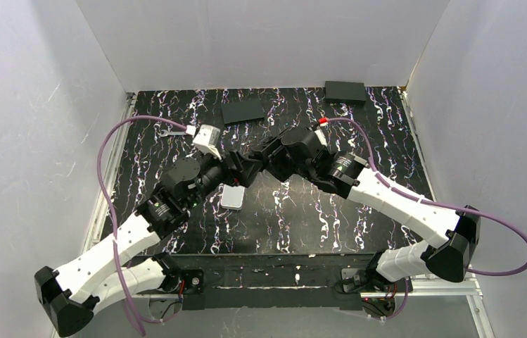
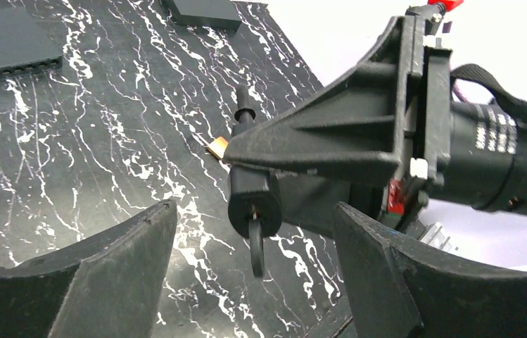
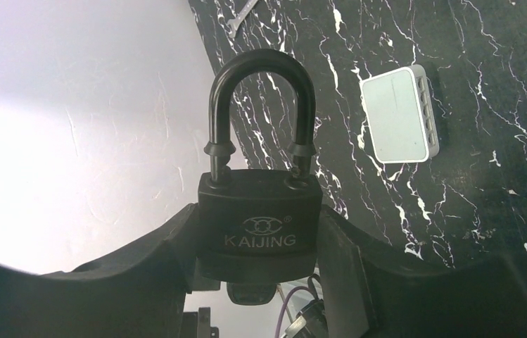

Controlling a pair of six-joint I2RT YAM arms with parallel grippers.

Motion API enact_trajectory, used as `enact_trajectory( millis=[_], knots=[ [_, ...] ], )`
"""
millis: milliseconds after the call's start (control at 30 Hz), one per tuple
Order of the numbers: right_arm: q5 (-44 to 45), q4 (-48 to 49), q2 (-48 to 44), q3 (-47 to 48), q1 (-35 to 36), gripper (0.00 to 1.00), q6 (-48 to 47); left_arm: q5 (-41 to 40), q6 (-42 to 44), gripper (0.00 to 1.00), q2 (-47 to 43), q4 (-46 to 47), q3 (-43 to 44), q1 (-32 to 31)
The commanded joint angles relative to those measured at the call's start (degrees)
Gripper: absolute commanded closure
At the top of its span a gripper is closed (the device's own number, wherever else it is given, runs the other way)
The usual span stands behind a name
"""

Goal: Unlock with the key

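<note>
One KAIJING padlock (image 3: 258, 218) (between right fingers (image 3: 148, 267))

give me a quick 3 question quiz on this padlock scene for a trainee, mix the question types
1. True or false: the right gripper clamps the body of the black KAIJING padlock with the arched shackle.
2. Fill in: the left gripper's jaws stand ____.
3. The tiny black-headed key is: A) lying on the table, B) pinched by the left gripper, C) stuck in the padlock's underside.
Key: 1 true; 2 open; 3 C.
</note>
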Motion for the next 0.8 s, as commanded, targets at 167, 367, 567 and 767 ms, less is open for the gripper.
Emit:
enact_trajectory(
  millis=[167, 367, 567, 767],
  knots=[
    [-1.4, 8.3, -2.8, 1.4, -0.1, 0.99, -1.9, 0.7, -3.5, 0.42, 6.0, 8.6, 0.9, 1.0],
    [-2.0, 11.2, -3.2, 1.1, -0.1, 0.99, -3.0, 0.9, -4.7, 0.74, 8.1, 9.6, 0.6, 1.2],
    [-1.3, 13.1, -3.7, 0.2, -0.1, 0.99, -5.2, -1.9, -5.2, 1.0, 6.6, 10.4, -0.5, 1.6],
    [3.3, 20.6, -8.5, -6.2, -0.1, 0.52, -12.8, 0.0, -5.3, 1.0, 3.4, 10.4, -2.2, 2.6]
  ],
)
